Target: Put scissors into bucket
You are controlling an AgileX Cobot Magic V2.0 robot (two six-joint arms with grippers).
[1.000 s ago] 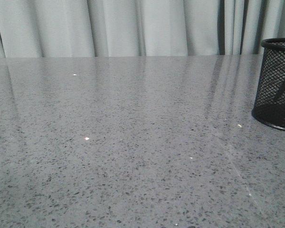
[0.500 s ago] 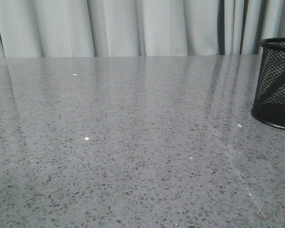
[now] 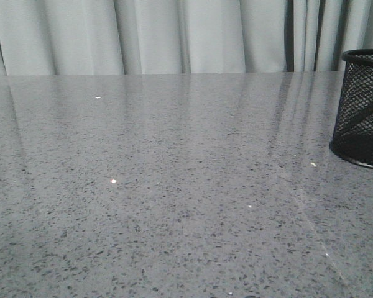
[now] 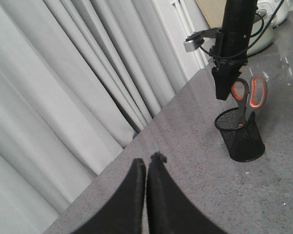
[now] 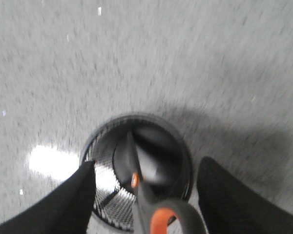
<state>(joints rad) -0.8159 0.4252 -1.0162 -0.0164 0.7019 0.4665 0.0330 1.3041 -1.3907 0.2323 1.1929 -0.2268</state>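
Observation:
The black wire-mesh bucket (image 3: 363, 112) stands on the grey table at the far right. In the left wrist view the scissors (image 4: 251, 95) stand in the bucket (image 4: 241, 141), blades down, with the orange-lined loops above the rim. My right gripper (image 4: 224, 92) hangs just above them, beside the loops. In the right wrist view my right gripper (image 5: 147, 163) is open, its fingers wide apart on either side of the bucket (image 5: 105, 195), and the scissors' handle (image 5: 158, 214) is between them, untouched. My left gripper (image 4: 147, 163) is shut and empty above the table.
The speckled grey table (image 3: 174, 186) runs back to pale curtains (image 3: 174, 37). A white appliance (image 4: 271, 19) stands beyond the right arm in the left wrist view. The bucket sits at the front view's right edge, partly cut off.
The dark blade shape seen through the bucket's mesh has shifted a little. The bucket has stayed in place.

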